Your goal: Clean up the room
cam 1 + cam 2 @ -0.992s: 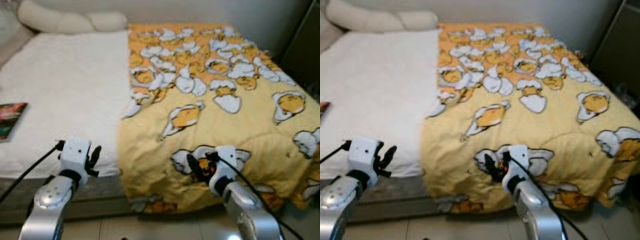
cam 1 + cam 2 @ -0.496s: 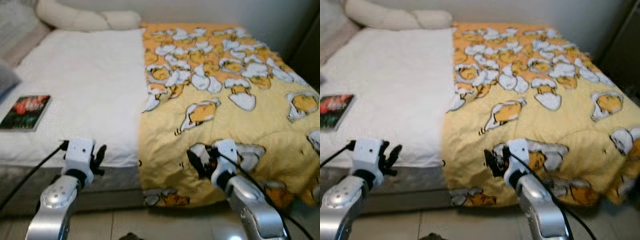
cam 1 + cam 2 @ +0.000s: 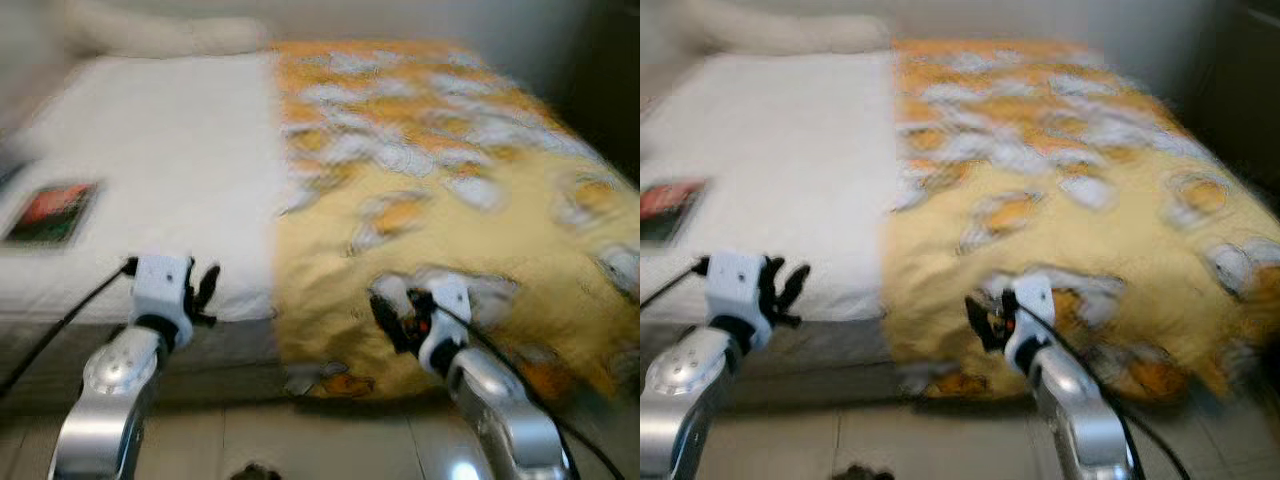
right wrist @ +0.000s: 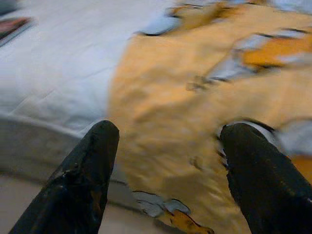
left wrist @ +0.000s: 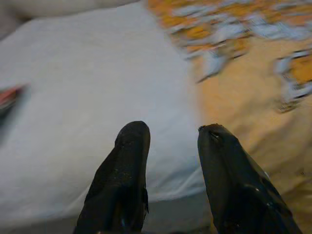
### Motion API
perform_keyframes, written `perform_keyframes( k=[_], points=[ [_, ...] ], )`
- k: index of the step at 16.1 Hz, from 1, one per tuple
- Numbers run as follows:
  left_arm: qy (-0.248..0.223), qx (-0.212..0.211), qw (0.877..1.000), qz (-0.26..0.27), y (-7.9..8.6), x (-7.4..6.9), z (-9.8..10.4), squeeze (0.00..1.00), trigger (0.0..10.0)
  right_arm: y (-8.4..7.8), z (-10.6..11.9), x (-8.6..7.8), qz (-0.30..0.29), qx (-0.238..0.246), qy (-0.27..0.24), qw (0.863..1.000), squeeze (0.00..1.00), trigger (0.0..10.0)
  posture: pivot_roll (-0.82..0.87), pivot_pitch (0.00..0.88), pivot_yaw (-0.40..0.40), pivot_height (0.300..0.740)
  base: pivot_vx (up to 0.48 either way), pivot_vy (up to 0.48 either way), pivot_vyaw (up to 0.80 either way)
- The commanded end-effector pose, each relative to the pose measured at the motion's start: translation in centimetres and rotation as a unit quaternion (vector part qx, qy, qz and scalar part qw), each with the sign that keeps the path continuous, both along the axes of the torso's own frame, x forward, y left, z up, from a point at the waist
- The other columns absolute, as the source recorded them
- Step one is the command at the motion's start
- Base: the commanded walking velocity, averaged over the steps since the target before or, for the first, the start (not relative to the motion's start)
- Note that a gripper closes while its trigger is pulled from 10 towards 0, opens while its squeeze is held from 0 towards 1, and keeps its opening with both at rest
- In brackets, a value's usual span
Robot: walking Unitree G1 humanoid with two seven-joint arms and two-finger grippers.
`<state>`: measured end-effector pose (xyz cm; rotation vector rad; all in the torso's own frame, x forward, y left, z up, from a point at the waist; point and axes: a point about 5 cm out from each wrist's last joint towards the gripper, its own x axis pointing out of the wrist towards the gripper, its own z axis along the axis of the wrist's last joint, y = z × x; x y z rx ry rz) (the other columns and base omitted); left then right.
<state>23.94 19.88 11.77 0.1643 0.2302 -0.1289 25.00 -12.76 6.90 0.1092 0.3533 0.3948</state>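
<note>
The bed [image 3: 150,190] carries a yellow patterned quilt [image 3: 460,230] over its right half only, the left half showing bare white sheet with a book [image 3: 52,212] near the left edge. To spread the quilt well, the robot should judge a grip at the quilt's near edge and draw it evenly leftward. Both arms are raised before the bed's foot: the right tool [image 4: 165,161] stands wide open and empty over the quilt's near corner, the left tool [image 5: 170,161] parted and empty over the sheet beside the quilt's edge.

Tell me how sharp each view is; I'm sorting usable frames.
Both eye views are motion-blurred: the quilt print smears, the book is unreadable. Left wrist view: the fingers are crisp, bedding soft. Right wrist view likewise. Glare spot on the floor in the left eye view.
</note>
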Motion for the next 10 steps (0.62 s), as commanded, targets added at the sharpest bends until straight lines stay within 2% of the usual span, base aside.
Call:
perform_keyframes(
  k=[1, 6, 10],
  points=[
    [0.0, 0.003, 1.0, 0.003, 0.21, 0.15, 0.3, 0.0, 10.0, 0.49, 0.3, 0.2, 0.01, 0.005, -0.007, 1.0, 0.0, 10.0, -0.03, 0.0, 0.002, 0.74, 0.285, 0.0, 0.8],
    [0.002, 0.005, 1.0, 0.004, 0.44, -0.19, 0.37, 0.0, 10.0, 0.7, 0.07, 0.56, 0.025, 0.004, -0.004, 1.0, 0.0, 10.0, -0.02, 0.0, -0.011, 0.74, 0.289, 0.0, 0.61],
    [0.002, 0.005, 1.0, -0.005, 0.25, 0.1, 0.37, 0.0, 10.0, 0.57, 0.06, 1.19, 0.011, -0.001, -0.003, 1.0, 0.0, 10.0, -0.02, 0.0, -0.014, 0.74, 0.287, 0.0, 0.0]
  ],
)
